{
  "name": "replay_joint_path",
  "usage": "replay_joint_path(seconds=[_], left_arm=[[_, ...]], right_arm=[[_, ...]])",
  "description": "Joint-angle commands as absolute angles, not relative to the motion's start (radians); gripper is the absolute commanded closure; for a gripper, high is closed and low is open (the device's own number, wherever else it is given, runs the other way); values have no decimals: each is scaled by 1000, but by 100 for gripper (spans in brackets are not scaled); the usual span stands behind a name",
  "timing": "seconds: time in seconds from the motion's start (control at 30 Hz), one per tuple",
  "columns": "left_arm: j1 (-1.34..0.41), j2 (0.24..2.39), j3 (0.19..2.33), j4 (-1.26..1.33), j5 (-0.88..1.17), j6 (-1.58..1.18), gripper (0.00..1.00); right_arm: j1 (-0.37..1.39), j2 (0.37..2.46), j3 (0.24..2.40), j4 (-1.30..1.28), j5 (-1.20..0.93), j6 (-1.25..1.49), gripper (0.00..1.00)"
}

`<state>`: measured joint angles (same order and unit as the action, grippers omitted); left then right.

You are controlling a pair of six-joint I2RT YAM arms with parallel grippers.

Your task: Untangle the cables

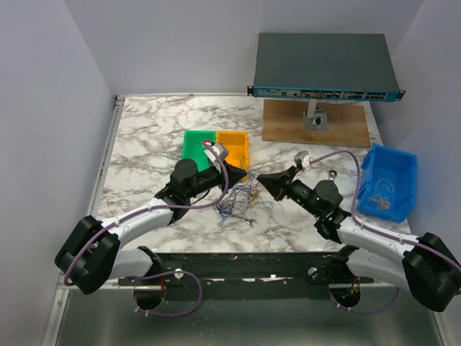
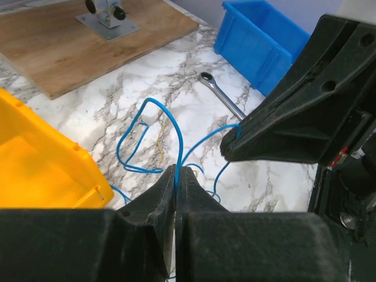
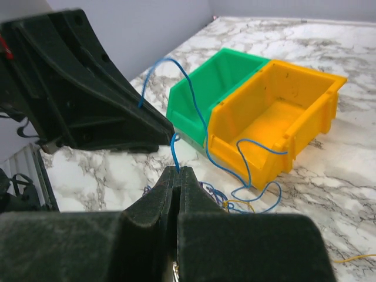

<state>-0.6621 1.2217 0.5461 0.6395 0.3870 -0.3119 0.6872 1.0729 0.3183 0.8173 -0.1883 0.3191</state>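
The cables (image 1: 241, 199) lie in a loose tangle of thin blue, dark and reddish wires on the marble table, between the two grippers. My left gripper (image 1: 243, 173) is shut on a blue wire (image 2: 179, 138) that rises from between its tips (image 2: 176, 170) and loops over the table. My right gripper (image 1: 261, 178) is shut on a blue wire (image 3: 174, 150) at its tips (image 3: 178, 170). The two grippers are tip to tip, a little above the tangle. A yellow strand (image 3: 247, 204) shows among the blue loops.
A green bin (image 1: 196, 146) and an orange bin (image 1: 235, 148) stand just behind the left gripper. A blue bin (image 1: 387, 182) with wires inside is at the right. A steel wrench (image 2: 220, 94) lies near it. A wooden board (image 1: 317, 122) with a network switch (image 1: 324, 66) stands at the back.
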Motion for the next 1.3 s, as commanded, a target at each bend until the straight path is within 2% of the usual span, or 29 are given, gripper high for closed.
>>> replay_joint_path(seconds=[0.0,0.1,0.2,0.3,0.43,0.5,0.63,0.87,0.93,0.97,1.0,1.1,1.17,1.27], left_arm=[[-660,1249,580,656,524,-328,84],[-662,1255,579,682,587,-325,64],[-662,1261,571,721,628,-333,41],[-662,1270,566,769,676,-355,32],[-669,1292,579,770,690,-356,31],[-672,1304,589,772,699,-359,34],[-686,1332,614,767,706,-362,53],[-691,1374,642,772,723,-388,100],[-690,1373,636,786,724,-396,100],[-691,1369,631,790,724,-398,100],[-689,1361,623,797,720,-399,100],[-684,1330,598,805,681,-388,100],[-678,1314,585,805,664,-384,100],[-669,1296,569,815,655,-388,100]], right_arm=[[693,988,322,801,-130,356,99],[692,955,381,701,-122,372,99],[693,937,457,592,-136,370,99],[693,937,514,517,-159,378,100],[693,933,545,493,-200,410,99],[693,940,564,484,-218,422,99],[693,991,604,470,-280,431,99],[693,1039,637,475,-357,431,99],[693,1040,640,470,-367,418,99],[693,1038,636,468,-355,407,95],[694,1030,625,466,-333,396,79],[693,992,536,520,-245,366,58],[693,966,443,615,-184,373,39],[693,956,308,785,-164,377,24]])
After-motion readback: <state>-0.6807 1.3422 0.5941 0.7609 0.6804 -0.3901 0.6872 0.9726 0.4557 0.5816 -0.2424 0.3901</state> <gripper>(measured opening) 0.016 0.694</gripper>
